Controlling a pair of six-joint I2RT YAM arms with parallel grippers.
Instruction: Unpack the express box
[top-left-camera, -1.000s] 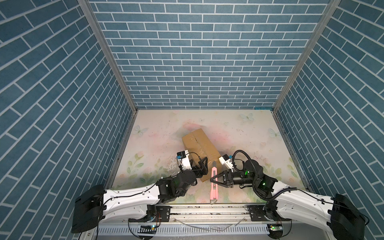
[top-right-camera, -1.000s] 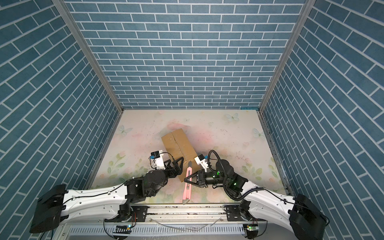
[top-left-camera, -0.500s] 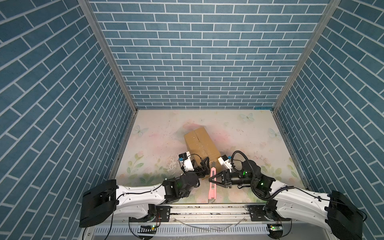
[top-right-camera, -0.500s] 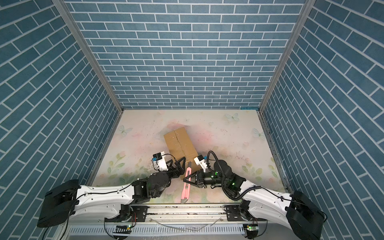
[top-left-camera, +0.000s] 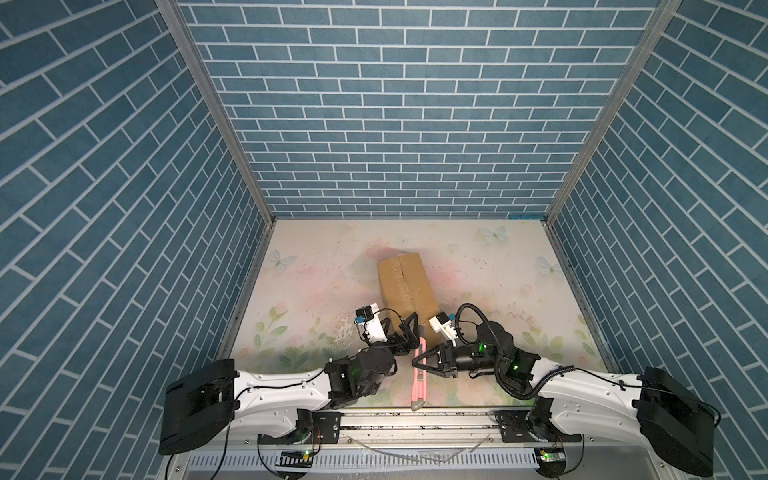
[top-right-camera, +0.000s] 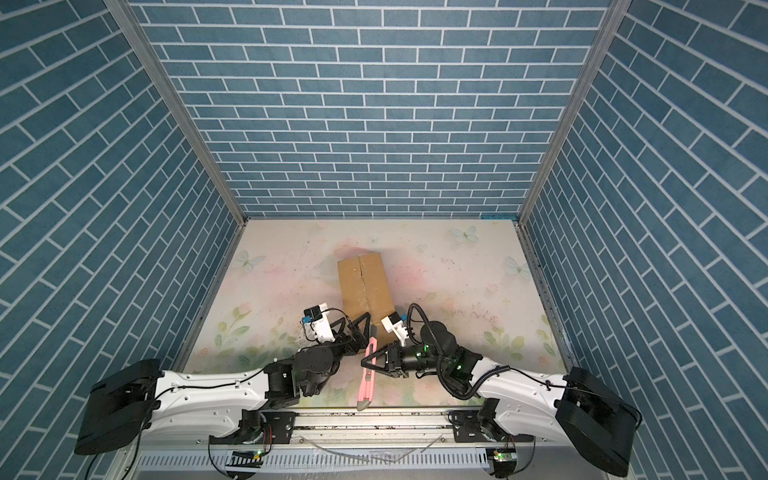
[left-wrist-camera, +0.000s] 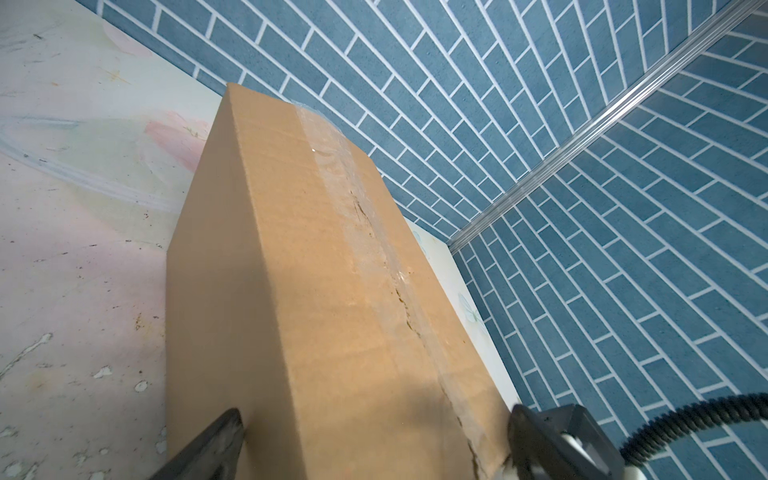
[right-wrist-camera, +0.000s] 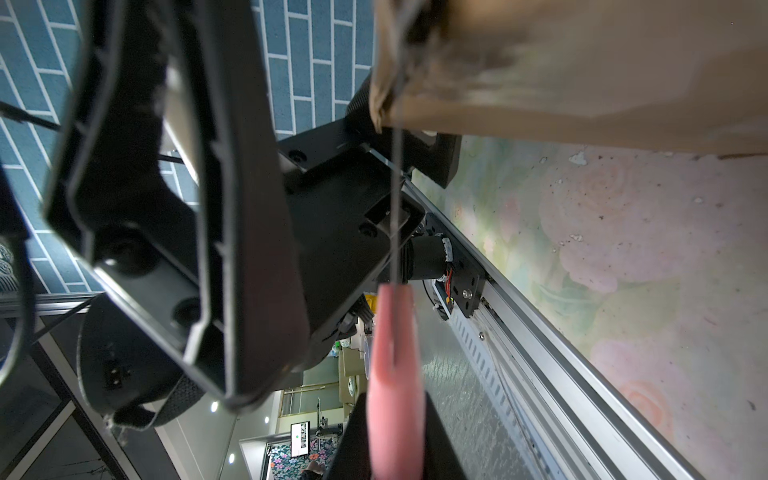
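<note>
Swung straighter, the express box sits inside the spread left tool; the right tool pinches the pink knife.

The left arm and the right arm have long white shells with thin black cables clipped along them; big black housings at the shoulders; black joints with small green lights; a white camera block on each wrist; a ribbed black hose on the right; the left gripper and right gripper black, triangular and open-framed.
</note>
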